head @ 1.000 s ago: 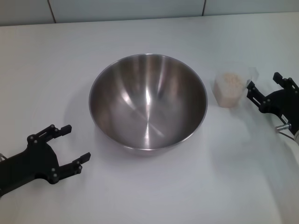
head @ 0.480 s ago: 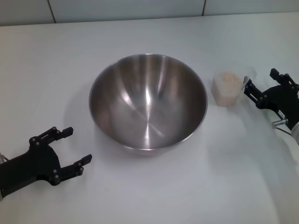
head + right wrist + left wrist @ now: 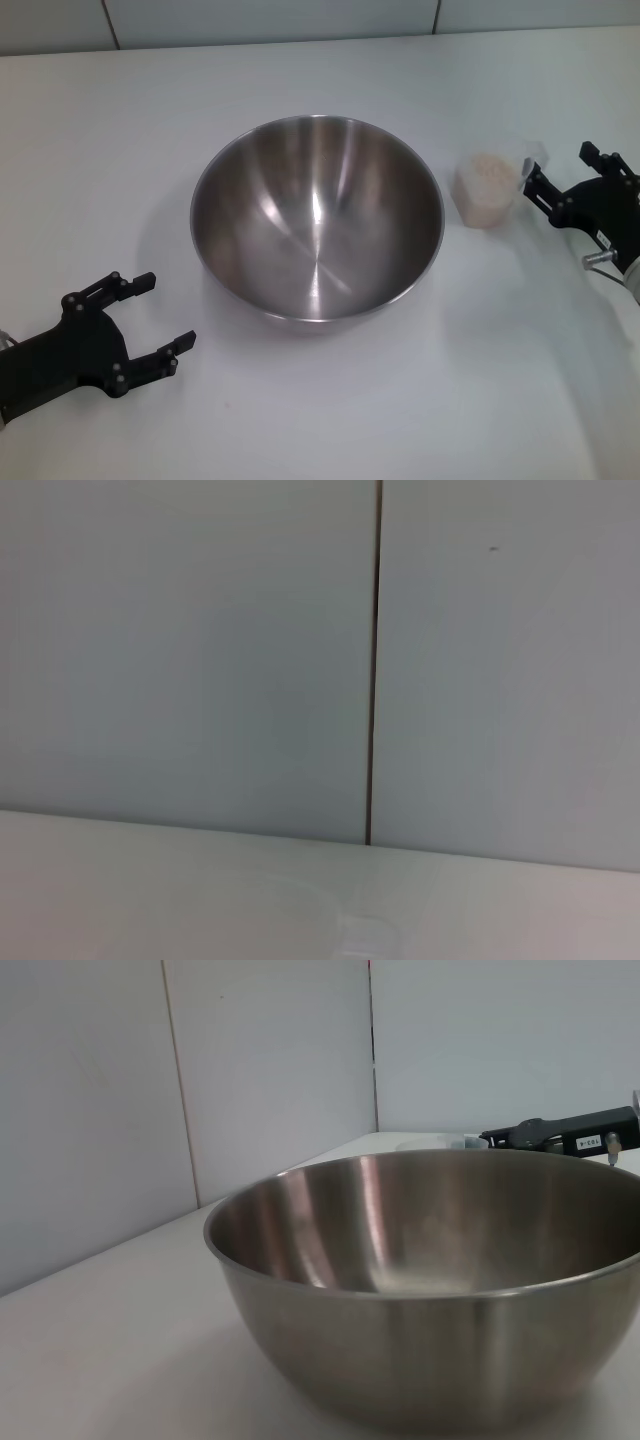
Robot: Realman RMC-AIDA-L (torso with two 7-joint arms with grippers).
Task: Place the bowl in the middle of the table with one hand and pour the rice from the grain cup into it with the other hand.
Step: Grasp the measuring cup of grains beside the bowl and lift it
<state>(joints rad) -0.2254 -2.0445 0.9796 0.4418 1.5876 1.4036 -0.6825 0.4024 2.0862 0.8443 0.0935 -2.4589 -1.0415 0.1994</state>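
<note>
Right black forked gripper (image 3: pixel 560 175) sits at the right edge of the head view, its two fingers spread apart and pointing toward the small transparent plastic grain cup (image 3: pixel 487 190). The nearer fingertip (image 3: pixel 530 172) is just beside the cup's little handle tab, and I cannot tell if it touches it. The cup stands upright on the plain white matte surface (image 3: pixel 120 150), just to the right of the large round stainless-steel bowl (image 3: pixel 317 225) but apart from it. Off-white, beige-tinted rice (image 3: pixel 487 170) fills only the lower part of the cup.

The bowl stands upright near the middle of the surface, and its shiny brushed inside holds no grains. In the left wrist view the bowl (image 3: pixel 440 1290) fills the lower part of the picture, and the right gripper (image 3: pixel 560 1135) shows as a dark bar beyond its far rim.

The left black forked gripper (image 3: pixel 145 315) rests low at the near left corner, well apart from the bowl, its fingers also spread wide and holding nothing.

The right wrist view shows only the white wall panels (image 3: pixel 200 650), the surface (image 3: pixel 150 890) and, faintly at the bottom, the clear cup's rim and handle tab.
</note>
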